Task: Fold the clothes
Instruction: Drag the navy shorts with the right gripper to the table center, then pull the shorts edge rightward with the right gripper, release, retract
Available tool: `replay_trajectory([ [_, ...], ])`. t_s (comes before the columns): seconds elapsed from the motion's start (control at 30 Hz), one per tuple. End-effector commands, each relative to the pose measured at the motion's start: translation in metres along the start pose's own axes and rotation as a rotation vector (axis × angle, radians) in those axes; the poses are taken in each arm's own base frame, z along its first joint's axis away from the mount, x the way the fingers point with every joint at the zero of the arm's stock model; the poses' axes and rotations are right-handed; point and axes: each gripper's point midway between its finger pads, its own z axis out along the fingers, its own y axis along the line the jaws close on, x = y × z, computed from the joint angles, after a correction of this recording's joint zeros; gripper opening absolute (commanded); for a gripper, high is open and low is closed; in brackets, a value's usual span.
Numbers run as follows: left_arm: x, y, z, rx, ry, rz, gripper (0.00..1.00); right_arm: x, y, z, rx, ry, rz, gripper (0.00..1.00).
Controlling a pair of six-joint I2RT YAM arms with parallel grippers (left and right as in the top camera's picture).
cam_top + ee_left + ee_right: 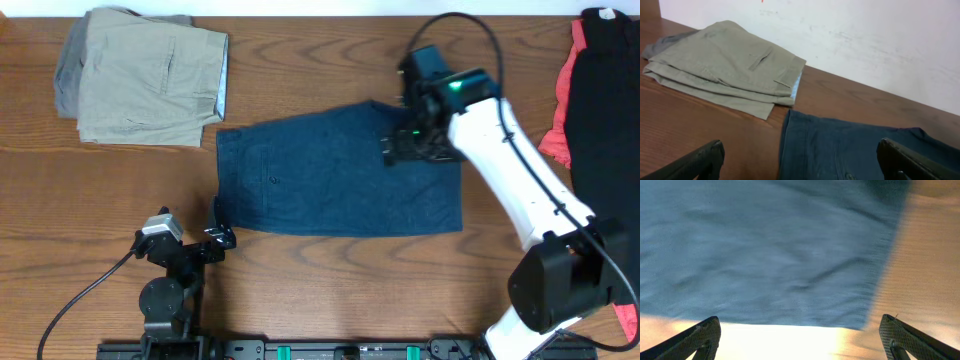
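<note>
While my right hand (412, 148) hangs over the right edge of the navy shorts (335, 170), they lie flat in the middle of the tabletop (350, 290), my left hand (218, 237) just beside their lower left corner. From the left wrist, my fingers (705, 160) are spread wide, released, with the shorts ahead and the folded khaki trousers (730, 65) beyond. From the right wrist, that hand is released too, over the shorts' blurred edge.

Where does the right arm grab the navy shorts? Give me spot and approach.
Pinch the right edge of the navy shorts, coming straight down: they lie flat on the table, that edge is free, and the open right gripper hovers there.
</note>
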Motion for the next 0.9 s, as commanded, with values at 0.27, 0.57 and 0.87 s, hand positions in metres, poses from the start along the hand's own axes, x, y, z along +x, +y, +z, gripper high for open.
replay_trajectory([
  [0.27,0.015,0.011,0.002,-0.041,0.032,0.011,0.98,0.003,-0.088,0.067,0.091,-0.006,0.216,0.99],
  [0.57,0.015,0.011,0.002,-0.041,0.032,0.011,0.98,0.017,-0.080,0.104,-0.115,0.005,0.202,0.89],
  [0.87,0.015,0.011,0.002,-0.041,0.032,0.011,0.98,0.027,-0.078,0.119,-0.118,0.007,0.196,0.60],
])
